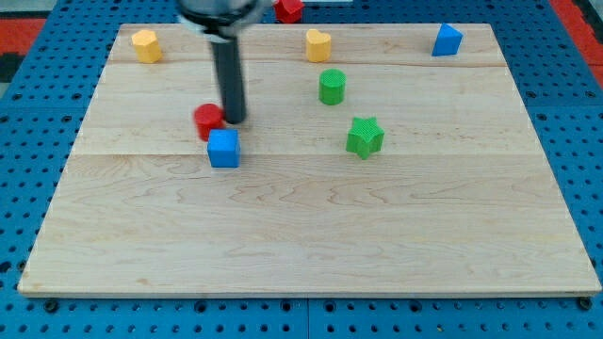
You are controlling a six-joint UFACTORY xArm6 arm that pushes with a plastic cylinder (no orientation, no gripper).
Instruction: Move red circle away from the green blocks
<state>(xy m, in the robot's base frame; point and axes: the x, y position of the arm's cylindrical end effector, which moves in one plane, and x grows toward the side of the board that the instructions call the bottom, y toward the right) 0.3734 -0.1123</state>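
Note:
The red circle (pixel 207 120) lies left of the board's middle, touching the top of a blue cube (pixel 224 148). My tip (pixel 234 121) stands against the red circle's right side. A green cylinder (pixel 332 87) stands to the right of the tip, and a green star (pixel 365 137) lies further right and lower. Both green blocks are well apart from the red circle.
A yellow hexagon (pixel 145 44) sits at the top left, a yellow heart-like block (pixel 318 45) at top middle, a blue block (pixel 447 40) at top right. A red block (pixel 289 9) sits at the board's top edge. The wooden board (pixel 311 245) lies on a blue pegboard.

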